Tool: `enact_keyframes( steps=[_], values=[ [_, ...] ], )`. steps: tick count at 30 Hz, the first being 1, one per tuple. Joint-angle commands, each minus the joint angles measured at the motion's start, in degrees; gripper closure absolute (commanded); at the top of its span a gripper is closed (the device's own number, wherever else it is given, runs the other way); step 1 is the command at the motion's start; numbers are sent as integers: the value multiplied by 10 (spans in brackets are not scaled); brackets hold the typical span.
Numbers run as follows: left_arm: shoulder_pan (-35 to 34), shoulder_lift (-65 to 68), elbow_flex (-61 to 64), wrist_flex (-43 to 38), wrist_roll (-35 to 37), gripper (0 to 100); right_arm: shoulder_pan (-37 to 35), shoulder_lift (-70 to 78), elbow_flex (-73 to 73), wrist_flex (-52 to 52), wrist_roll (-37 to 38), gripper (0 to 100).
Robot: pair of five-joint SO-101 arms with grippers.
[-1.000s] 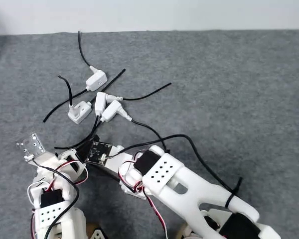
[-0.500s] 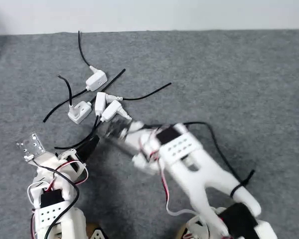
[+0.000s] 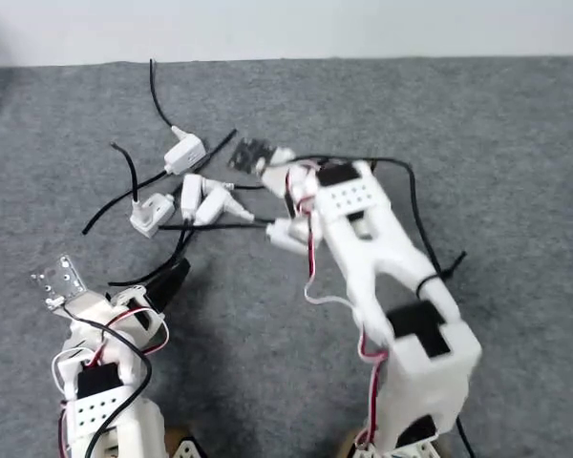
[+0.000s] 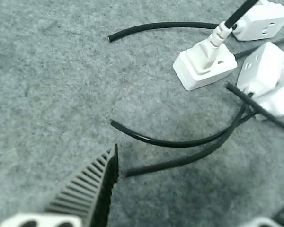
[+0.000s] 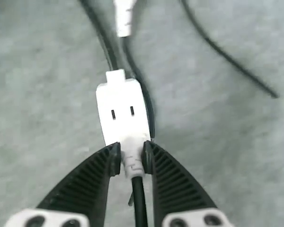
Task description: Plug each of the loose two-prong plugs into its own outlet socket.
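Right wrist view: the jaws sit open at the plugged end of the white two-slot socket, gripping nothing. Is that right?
Not quite. The right gripper is at the plugged end of the white two-slot socket, but its jaws are shut on the plug there, not open. The right wrist view shows both jaws pressed against the plug's white neck, where the black cord comes out.

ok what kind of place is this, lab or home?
Likely a robotics test bench: grey mat over the table, two white hobby arms with exposed wiring, and white sockets on cut-off cords laid out as practice pieces.
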Motion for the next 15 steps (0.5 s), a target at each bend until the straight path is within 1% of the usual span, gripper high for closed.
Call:
enact_keyframes(
  steps=[1, 7, 12, 13, 15],
  values=[
    [-3, -4, -27, 2, -6, 472, 29, 95, -113, 15, 4, 991],
    [-3, -4, -27, 2, -6, 472, 37, 175, -265, 78, 0, 991],
    [-3, -4, -27, 2, -6, 472, 37, 211, -340, 107, -9, 987],
    [-3, -4, -27, 2, -6, 472, 35, 212, -346, 121, -19, 974],
    [-3, -4, -27, 2, -6, 472, 28, 212, -350, 151, -33, 891]
  ],
)
